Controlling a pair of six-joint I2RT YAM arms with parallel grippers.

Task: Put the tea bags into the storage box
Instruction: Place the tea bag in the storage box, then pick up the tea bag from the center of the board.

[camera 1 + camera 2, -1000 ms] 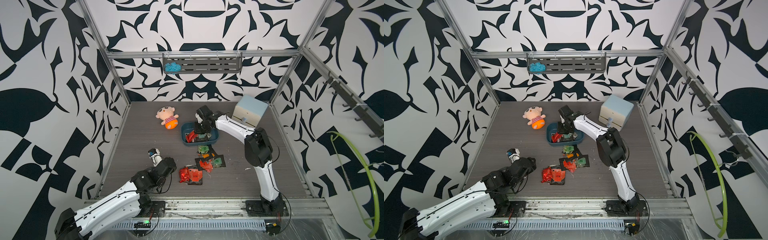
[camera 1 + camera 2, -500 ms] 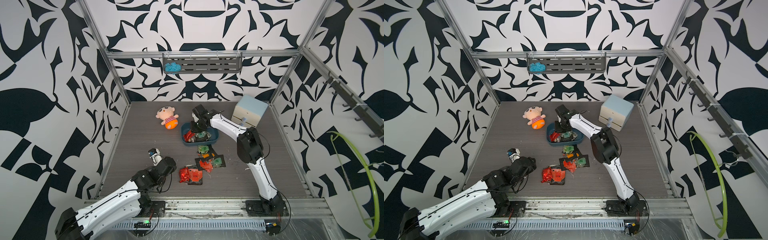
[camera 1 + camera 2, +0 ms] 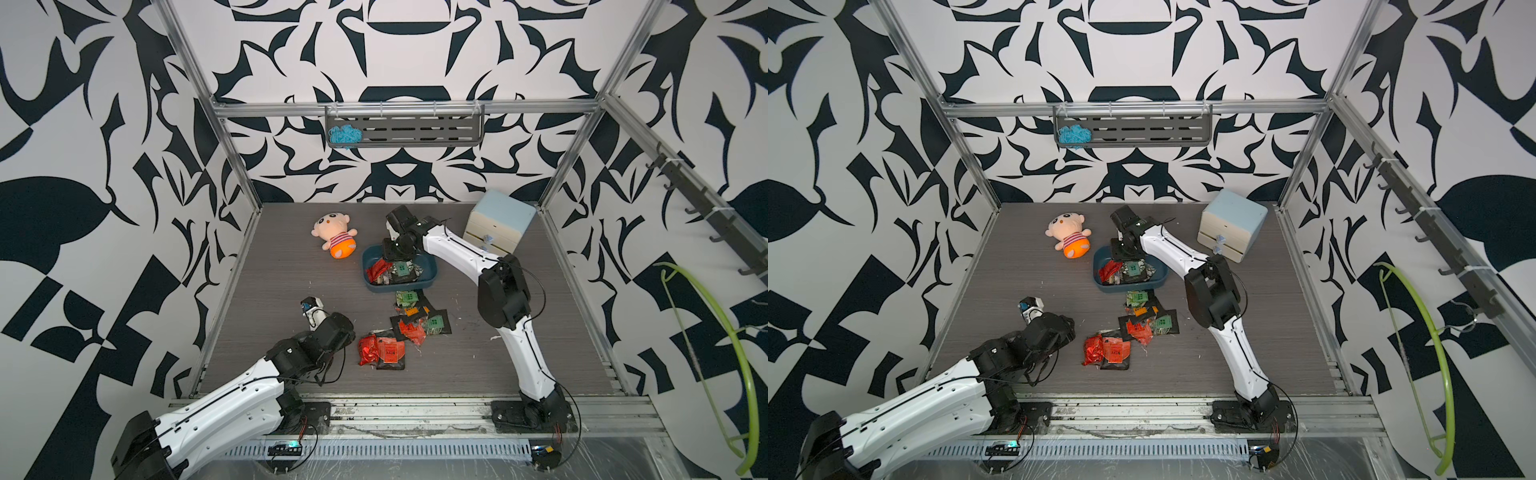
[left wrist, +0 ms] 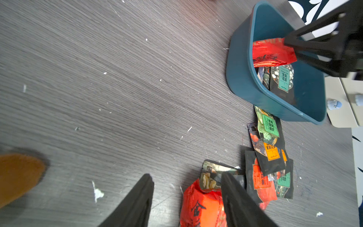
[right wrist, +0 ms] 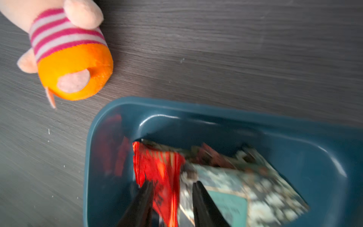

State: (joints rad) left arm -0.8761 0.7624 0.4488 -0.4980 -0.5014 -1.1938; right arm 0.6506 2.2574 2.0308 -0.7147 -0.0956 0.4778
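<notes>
Shows right gripper (image 5: 172, 183) low over the blue box (image 5: 137, 102), jaws standing partly apart astride a red tea bag (image 5: 157, 167), probably to let it drop among the tea bags (image 5: 235, 176) already stowed. Places left gripper (image 4: 185, 175) wide and empty close by the loose tea bags (image 4: 269, 157) left on the table (image 4: 117, 98), seemingly poised for the next pick

This is a robotics lab test cell. An aluminium frame (image 3: 270, 110) encloses walls (image 3: 104, 124) covered in bold black-and-white patterned panels. A white left arm (image 3: 232, 399) and right arm (image 3: 525, 353) are bolted to a metal rail (image 3: 415, 411) at 6 o'clock of the grey wood-grain counter (image 3: 282, 291). A slotted rack (image 3: 415, 129) hangs at 12 o'clock, and a hook strip (image 3: 706, 205) at 3 o'clock.
</notes>
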